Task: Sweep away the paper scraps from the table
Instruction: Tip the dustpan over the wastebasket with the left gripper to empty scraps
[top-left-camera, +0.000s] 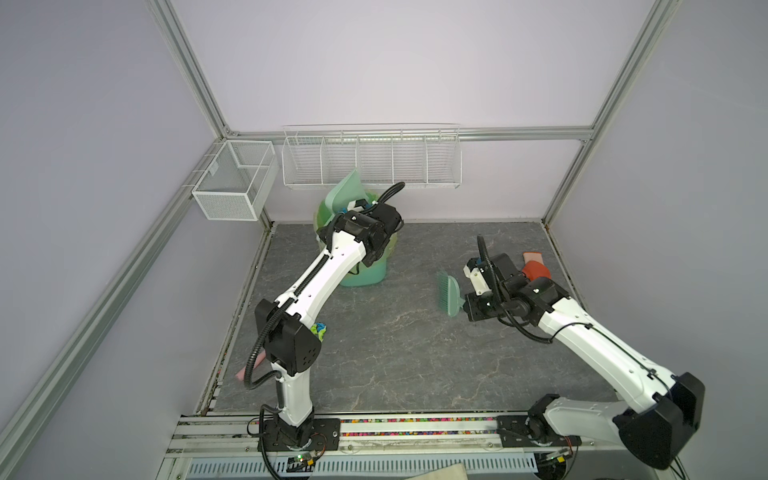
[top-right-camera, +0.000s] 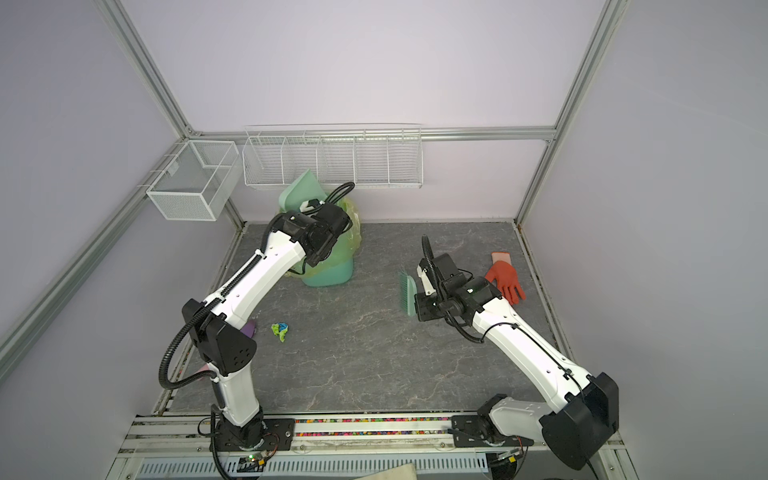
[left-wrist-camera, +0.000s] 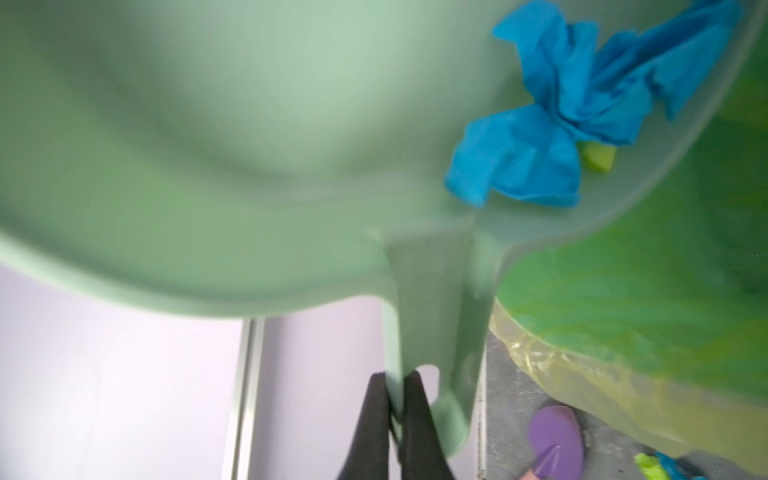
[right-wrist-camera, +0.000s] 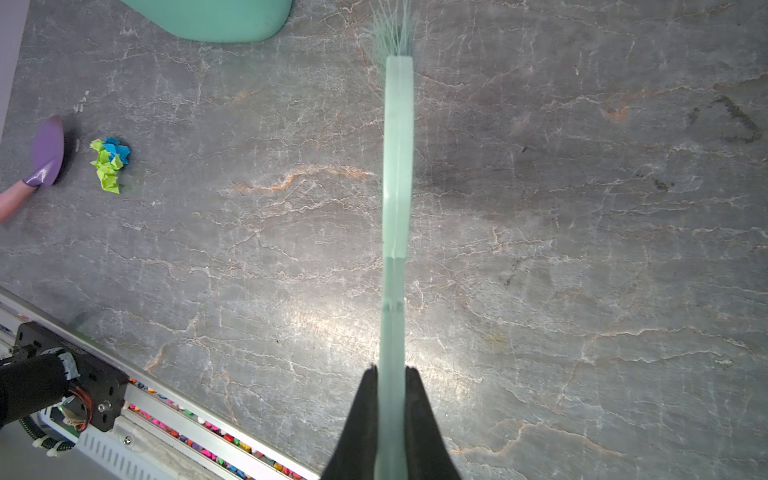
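While left gripper (left-wrist-camera: 395, 378) squeezes the dustpan (left-wrist-camera: 249, 145) over the far bin (top-left-camera: 368, 276) and right gripper (right-wrist-camera: 390, 370) squeezes the brush (right-wrist-camera: 398, 166), tip till paper scraps (left-wrist-camera: 561, 124) fall.

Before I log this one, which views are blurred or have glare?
Left wrist: dustpan smeared and out of focus, paper scraps in it sharper. Right wrist: crisp, glare patch on the table, brush slightly soft. Both top views: evenly lit, no glare.
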